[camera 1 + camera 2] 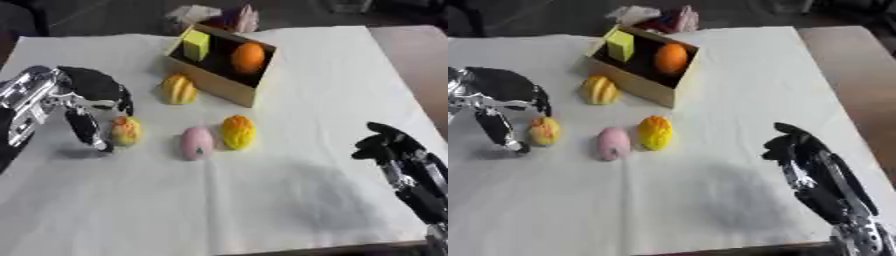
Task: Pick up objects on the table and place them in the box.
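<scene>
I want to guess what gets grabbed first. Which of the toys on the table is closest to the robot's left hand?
The small yellow-orange toy, leftmost of all, right beside the left hand. The pink toy and the others lie farther right.

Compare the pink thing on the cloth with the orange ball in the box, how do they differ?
The pink object is pale pink and oval, lying on the white cloth; the orange ball is bright orange and round. The pink object is still outside the box, between two yellow-orange pieces, while the orange ball already sits inside, beside a yellow block. Neither is touched by a hand.
</scene>
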